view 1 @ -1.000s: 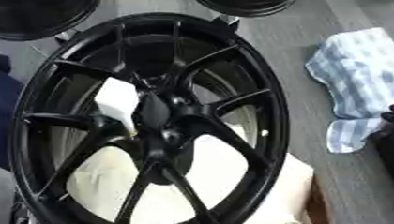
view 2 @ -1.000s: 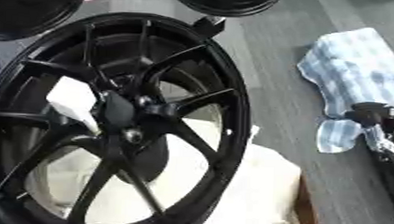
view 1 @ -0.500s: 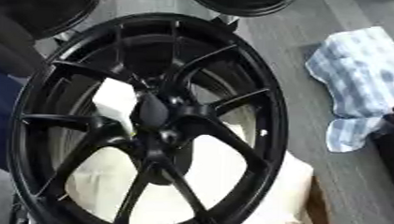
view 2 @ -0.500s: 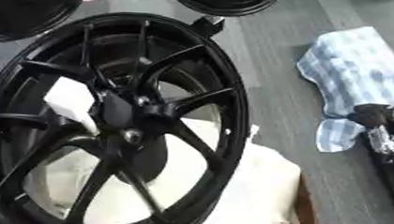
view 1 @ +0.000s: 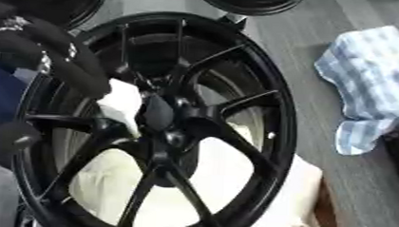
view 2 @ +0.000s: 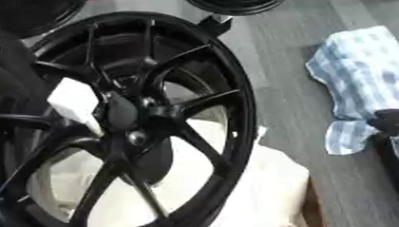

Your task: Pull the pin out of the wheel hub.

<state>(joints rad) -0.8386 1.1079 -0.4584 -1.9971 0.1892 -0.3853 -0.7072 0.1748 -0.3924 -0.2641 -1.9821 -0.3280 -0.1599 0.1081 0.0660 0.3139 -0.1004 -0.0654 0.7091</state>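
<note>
A big black spoked wheel hub (view 1: 260, 132) lies tilted on a cream pad (view 1: 233, 183). Just below its centre cap (view 2: 121, 113) a small silvery round spot (view 2: 135, 138) shows on the hub; I cannot make out more of it. A white block (view 1: 120, 105) sits on the spokes, left of the centre. My left hand (view 1: 71, 68) and forearm reach in from the upper left over the rim, ending beside the white block; its shape is blurred. My right hand (view 2: 394, 129) shows as a black form at the right edge, beside the cloth and away from the wheel.
A blue-and-white checked cloth (view 1: 370, 78) lies on the grey table (view 1: 304, 52) right of the wheel. Two more black wheels sit at the top edge (view 1: 248, 0) and upper left (view 1: 69, 6). A brown edge (view 1: 324, 205) borders the pad.
My left arm has come into view from the upper left and now lies across the rim toward the hub centre. The wheel and the right hand have stayed put.
</note>
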